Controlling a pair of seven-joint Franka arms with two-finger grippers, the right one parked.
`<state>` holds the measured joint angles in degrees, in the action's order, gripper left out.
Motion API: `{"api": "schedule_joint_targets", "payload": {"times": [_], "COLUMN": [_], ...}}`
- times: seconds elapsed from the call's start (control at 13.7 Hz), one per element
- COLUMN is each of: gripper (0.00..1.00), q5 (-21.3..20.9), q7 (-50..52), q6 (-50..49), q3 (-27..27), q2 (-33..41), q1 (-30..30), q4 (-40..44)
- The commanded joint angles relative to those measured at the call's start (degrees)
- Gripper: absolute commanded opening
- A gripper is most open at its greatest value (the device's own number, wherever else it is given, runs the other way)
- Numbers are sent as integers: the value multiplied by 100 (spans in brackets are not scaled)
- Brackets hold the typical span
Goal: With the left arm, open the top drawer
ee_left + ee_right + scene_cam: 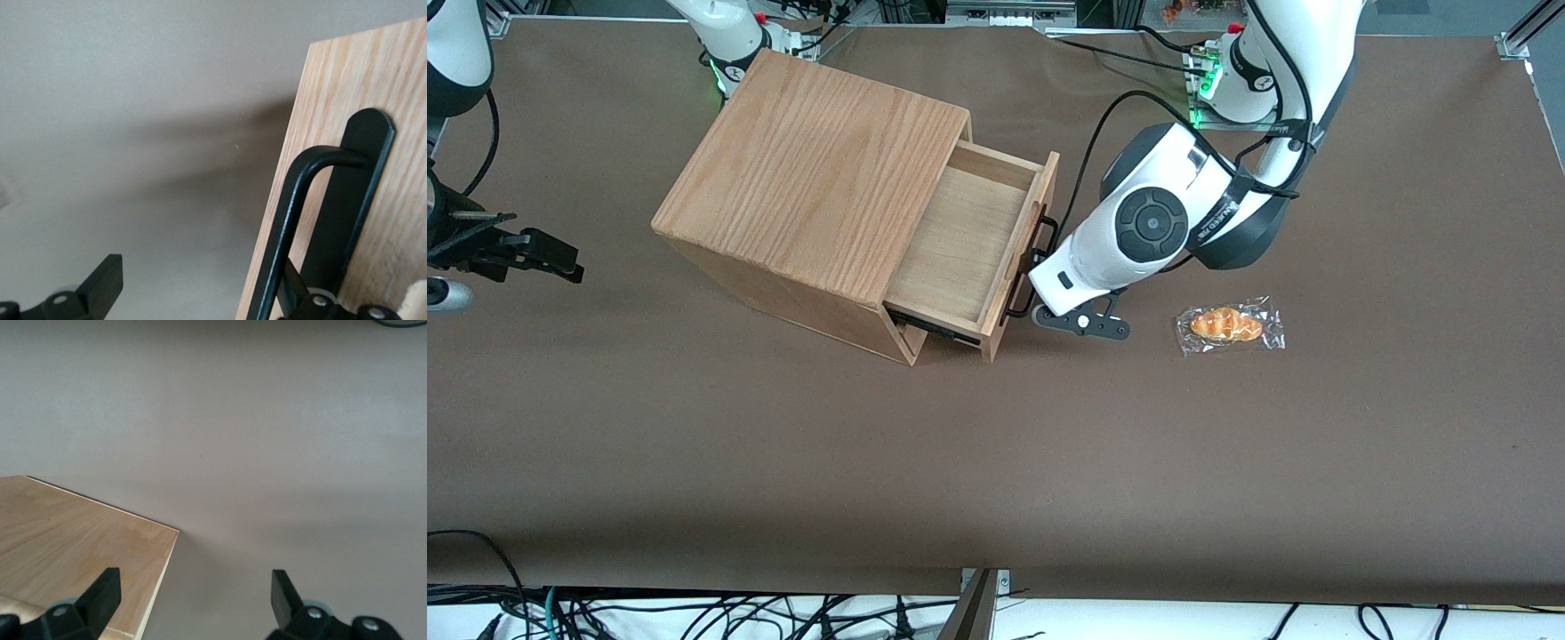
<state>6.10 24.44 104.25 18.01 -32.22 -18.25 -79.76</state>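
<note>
From my station, the front view looks steeply down from high up across the whole table (996, 462), facing the arms' bases. The left wrist view sits very near the top drawer (969, 249), facing its handle (293, 220) past the gripper (200, 293); both views share that drawer front. The right wrist view looks down on the table and the wooden box (73, 540).

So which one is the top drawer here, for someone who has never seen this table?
Find the oak-grain wooden box on the brown table. The top drawer juts from its front, pulled well out and showing a bare wood floor. Unlike the shut part beneath it, it carries a thin black bar handle, with the left arm's gripper at that bar.
</note>
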Motion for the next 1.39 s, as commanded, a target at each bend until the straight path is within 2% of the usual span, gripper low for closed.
{"api": "schedule_joint_targets", "payload": {"times": [0.0, 0.66, 1.1, 1.17, 1.32], "gripper": [100, 100, 100, 100, 100], "q5": [-206, -118, -214, -301, -888], "q7": [-107, 69, 113, 113, 61], "q6": [-72, -326, -598, -721, -819], "q3": [-44, -35, -131, -192, -237], "q2": [295, 523, 875, 936, 1173], "q1": [102, 137, 611, 673, 909], "q4": [-242, -198, -163, -154, -119]}}
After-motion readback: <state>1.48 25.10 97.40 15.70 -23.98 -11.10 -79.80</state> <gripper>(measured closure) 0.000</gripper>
